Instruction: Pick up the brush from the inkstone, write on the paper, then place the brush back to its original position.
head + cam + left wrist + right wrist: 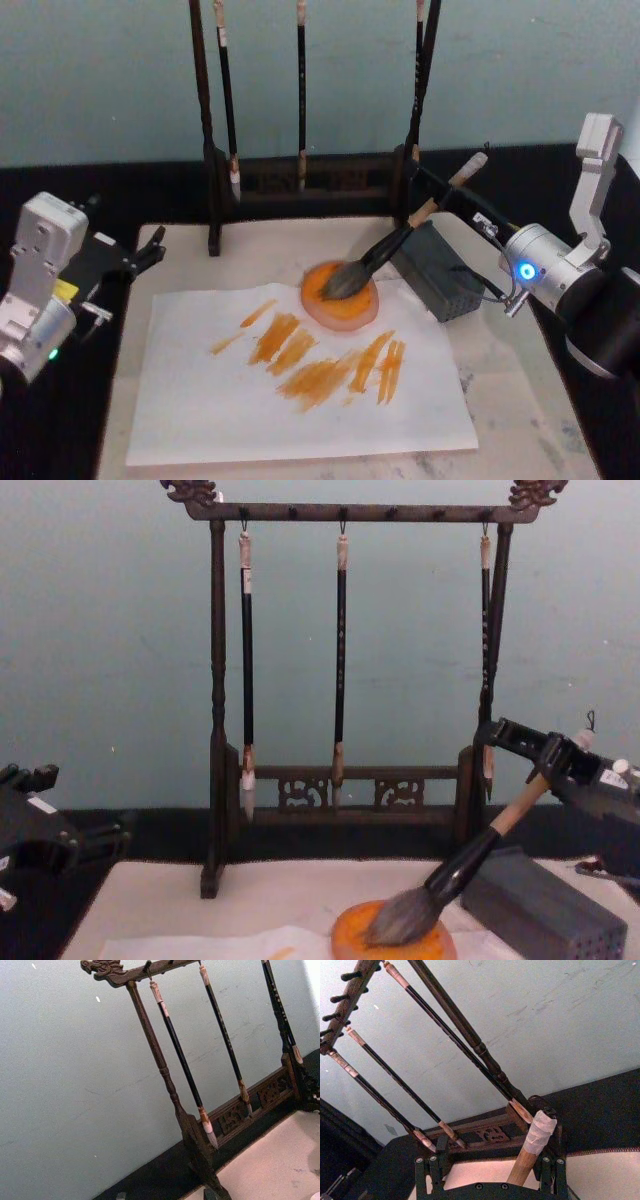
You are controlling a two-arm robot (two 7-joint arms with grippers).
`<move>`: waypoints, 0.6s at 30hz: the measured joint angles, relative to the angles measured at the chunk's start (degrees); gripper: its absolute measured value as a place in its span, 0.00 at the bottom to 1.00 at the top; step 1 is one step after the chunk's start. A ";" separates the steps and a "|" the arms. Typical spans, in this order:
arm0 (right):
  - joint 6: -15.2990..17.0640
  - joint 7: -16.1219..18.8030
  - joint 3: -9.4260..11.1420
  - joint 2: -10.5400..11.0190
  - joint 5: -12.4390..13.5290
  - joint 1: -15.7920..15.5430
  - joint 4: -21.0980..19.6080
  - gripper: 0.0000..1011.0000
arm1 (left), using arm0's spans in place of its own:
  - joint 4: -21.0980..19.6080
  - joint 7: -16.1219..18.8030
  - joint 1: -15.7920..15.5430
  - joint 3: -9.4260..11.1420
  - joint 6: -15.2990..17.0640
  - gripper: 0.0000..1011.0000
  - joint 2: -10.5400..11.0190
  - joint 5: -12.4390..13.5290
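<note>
Though tool point(545, 765) grip unclear, brush point(455, 875).

Inkstone point(340, 295) on paper's point(300, 400) far edge, brush point(400, 245) head in it; block point(440, 270) right; rack point(300, 175) behind.

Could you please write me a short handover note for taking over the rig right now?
Right gripper: open around the brush at its wooden handle, brush tilted, bristles resting on the inkstone.
Left gripper: parked at the table's left edge, off the paper.
Orange strokes already lie on the paper, so the writing looks done.
Left to do: probably just draw the right arm back, past the grey block.
</note>
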 joint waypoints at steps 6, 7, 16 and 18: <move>-0.18 0.00 -0.10 0.10 0.05 0.00 0.06 0.99 | 0.00 0.00 0.00 0.00 0.00 0.99 0.00 0.00; -0.24 -0.01 -0.12 0.14 0.07 0.00 0.07 0.99 | 0.00 0.00 0.00 0.00 0.00 0.99 0.00 0.00; -0.73 -0.28 -0.17 0.74 0.62 -0.30 0.43 0.99 | 0.00 0.00 0.00 0.00 0.00 0.99 0.00 0.00; -0.76 -0.35 -0.14 0.82 0.74 -0.40 0.43 0.99 | 0.00 0.00 0.00 0.00 0.00 0.99 0.00 0.00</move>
